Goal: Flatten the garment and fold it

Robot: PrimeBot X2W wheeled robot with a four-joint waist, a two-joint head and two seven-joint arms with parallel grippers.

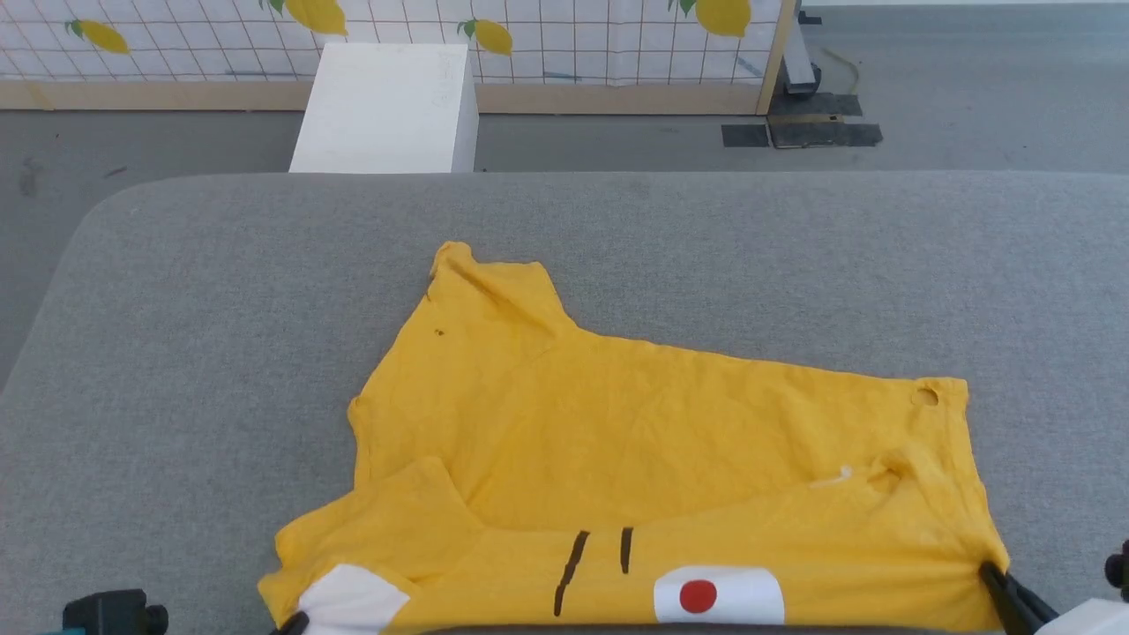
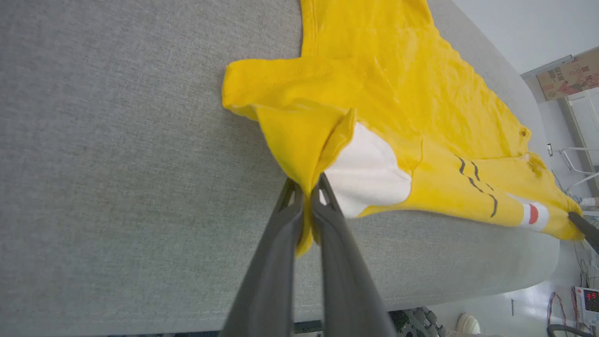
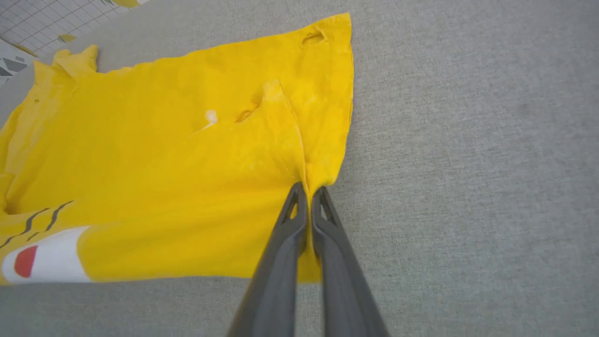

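look: bright yellow T-shirt [image 1: 617, 423], wrinkly, front part folded over, white patches, black lines, red dot | where: lying on grey surface [image 1: 220, 309], near its edge | left end effector [image 2: 309, 187]: pinched tight on one corner | right end effector [image 3: 309, 192]: pinched tight on other corner | hidden: print's bottom cut off

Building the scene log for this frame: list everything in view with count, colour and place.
garment: 1, bright yellow, white, black and red print; creased on the table, near edge.
table: 1, grey fabric; under the garment.
box: 1, white; floor behind the table.
screen: 1, white grid with lemons, wooden frame; far back.
mats: a few, black; floor, far right.
left gripper: 1, dark; shut on the garment's near left edge.
right gripper: 1, dark; shut on the garment's near right edge.
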